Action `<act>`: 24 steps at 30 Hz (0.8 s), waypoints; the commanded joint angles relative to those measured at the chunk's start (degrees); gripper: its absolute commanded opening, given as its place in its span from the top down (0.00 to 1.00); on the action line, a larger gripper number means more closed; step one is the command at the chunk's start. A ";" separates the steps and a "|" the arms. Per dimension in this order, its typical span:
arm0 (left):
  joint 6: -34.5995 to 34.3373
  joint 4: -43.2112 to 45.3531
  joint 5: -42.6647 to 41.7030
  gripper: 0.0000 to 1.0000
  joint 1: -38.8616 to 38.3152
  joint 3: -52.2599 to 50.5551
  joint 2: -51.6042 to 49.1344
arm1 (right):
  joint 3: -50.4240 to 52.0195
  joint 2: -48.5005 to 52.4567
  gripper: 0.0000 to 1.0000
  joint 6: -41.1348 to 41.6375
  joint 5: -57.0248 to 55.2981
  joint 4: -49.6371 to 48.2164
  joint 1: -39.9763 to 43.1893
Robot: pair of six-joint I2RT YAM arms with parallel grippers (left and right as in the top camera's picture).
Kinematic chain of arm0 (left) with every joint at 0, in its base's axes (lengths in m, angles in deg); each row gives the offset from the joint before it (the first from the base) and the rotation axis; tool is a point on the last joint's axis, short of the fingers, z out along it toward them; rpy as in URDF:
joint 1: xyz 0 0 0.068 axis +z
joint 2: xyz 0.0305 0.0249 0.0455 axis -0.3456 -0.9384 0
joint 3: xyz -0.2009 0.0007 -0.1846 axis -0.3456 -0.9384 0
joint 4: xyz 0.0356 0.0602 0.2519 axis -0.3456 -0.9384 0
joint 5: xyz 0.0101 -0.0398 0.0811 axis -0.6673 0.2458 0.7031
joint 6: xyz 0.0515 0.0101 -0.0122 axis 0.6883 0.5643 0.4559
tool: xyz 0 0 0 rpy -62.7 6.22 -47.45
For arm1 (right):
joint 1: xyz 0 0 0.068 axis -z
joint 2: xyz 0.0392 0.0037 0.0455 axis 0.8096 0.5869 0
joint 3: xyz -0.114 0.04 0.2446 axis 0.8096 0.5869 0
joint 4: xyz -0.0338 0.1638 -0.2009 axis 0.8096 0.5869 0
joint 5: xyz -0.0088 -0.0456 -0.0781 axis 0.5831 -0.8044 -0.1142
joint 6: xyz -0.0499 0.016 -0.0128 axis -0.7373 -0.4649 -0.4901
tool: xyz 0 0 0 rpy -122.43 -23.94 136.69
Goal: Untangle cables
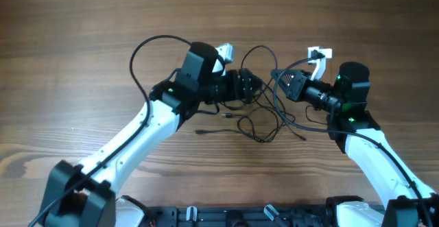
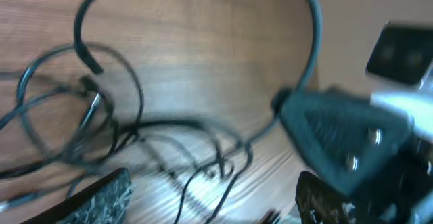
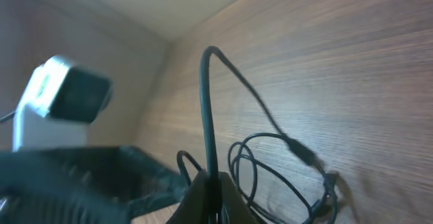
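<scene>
The cables (image 1: 267, 114) lie in a loose tangle on the wooden worktop (image 1: 82, 35), in the gap between the two arms and a little nearer the robot's base than either hand. Several thin loops overlap there. One loose end trails off toward the left arm's side and another toward the right arm's side. A further loop arcs away on the far side, between the two hands.

The left hand (image 1: 252, 86) points at the tangle from the left and sits at its upper left edge. In the left wrist view its fingers (image 2: 101, 197) stand wide apart. The cables (image 2: 101, 122) spread across the worktop just ahead of them, and a few strands cross the open gap. That view is too blurred to show whether any strand touches a finger.

The right hand (image 1: 280, 79) faces it from the right, close by, at the tangle's upper right edge. In the right wrist view its fingers (image 3: 210, 193) are pressed together on one strand. That strand rises straight out of their tips, bends over and runs down to the coiled loops (image 3: 270, 163) on the worktop just beyond.
</scene>
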 commanded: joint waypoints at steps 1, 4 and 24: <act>-10.54 4.83 0.79 0.20 -0.04 0.85 -2.71 | -0.20 0.13 0.95 -4.00 5.46 -0.39 -0.04; -15.23 7.23 1.46 0.38 -0.04 0.85 -4.94 | -0.20 0.13 0.96 -4.15 6.23 -0.42 -0.04; 8.70 -20.11 -4.96 0.96 22.69 0.87 -0.04 | -0.20 0.13 0.96 13.79 -20.76 26.32 28.22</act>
